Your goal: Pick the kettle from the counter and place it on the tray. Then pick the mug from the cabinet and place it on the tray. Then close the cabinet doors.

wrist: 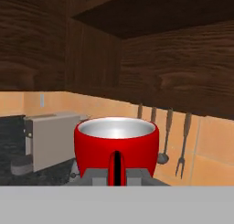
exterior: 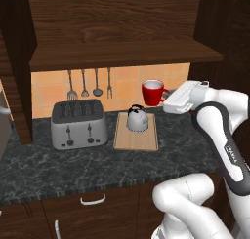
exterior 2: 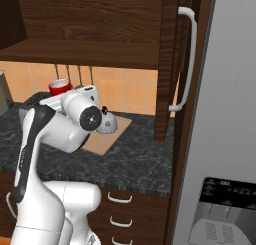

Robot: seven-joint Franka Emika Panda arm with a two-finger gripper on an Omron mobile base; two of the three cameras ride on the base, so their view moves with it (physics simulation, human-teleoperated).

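Observation:
The red mug [exterior: 153, 91] hangs in the air below the cabinet shelf [exterior: 122, 53], above and to the right of the tray [exterior: 137, 136]. My gripper [exterior: 167, 94] holds it from the right by its side handle. In the hand view the mug [wrist: 116, 147] sits right in front, its handle pinched between my fingertips [wrist: 97, 176]. The silver kettle [exterior: 137, 119] stands upright on the back of the tan tray, on the dark counter [exterior: 97, 162]. Both cabinet doors are swung open; the right one [exterior 2: 167, 64] carries a long bar handle [exterior 2: 188, 59].
A boxy silver toaster [exterior: 79, 123] stands left of the tray. Utensils [exterior: 90, 84] hang on the tiled back wall. The open left door [exterior: 17, 72] juts out at the left. A grey fridge [exterior 2: 227, 119] fills the right side. My own arm [exterior 2: 60, 124] partly covers the kettle [exterior 2: 107, 123].

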